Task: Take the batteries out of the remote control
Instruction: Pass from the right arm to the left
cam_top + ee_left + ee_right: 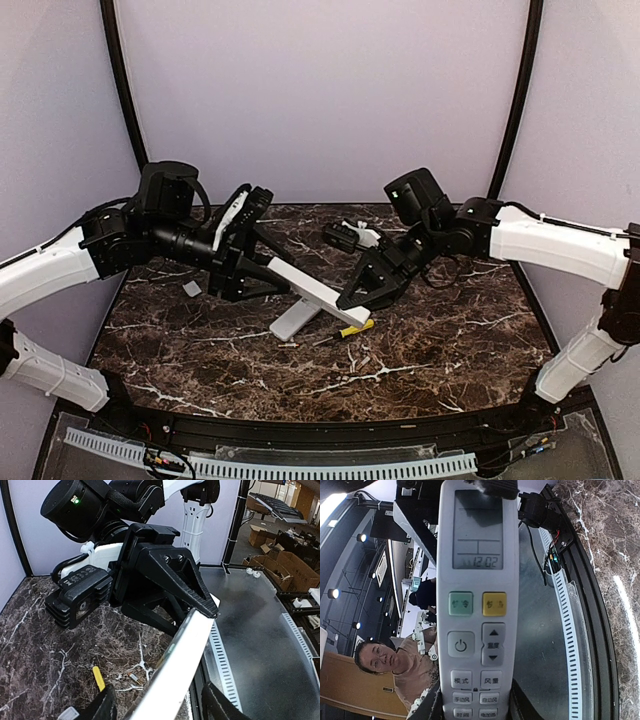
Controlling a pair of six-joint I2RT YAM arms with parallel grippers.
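Dark marbled bench and pale lilac walls are seen from above, and both arms are brought together over the middle. The remote control is held clear of the bench, slanting down from left to right. The left fingers are closing around its upper end. The right fingers are clamped on its lower end, one finger pressed to each long edge in the right wrist view. In that view the remote's face is turned to the camera: a grey display reading 12:02 is shown, with a green button and a yellow button below it. The back of the remote is not shown, so the batteries cannot be made out in it.

A second white remote is laid flat on the bench, just under the held one. The yellow-handled screwdriver is lying just beside it, to the right. A small white cover is set well apart on the left. A tiny thin piece is spotted near the second remote; whether it is a cell cannot be told.
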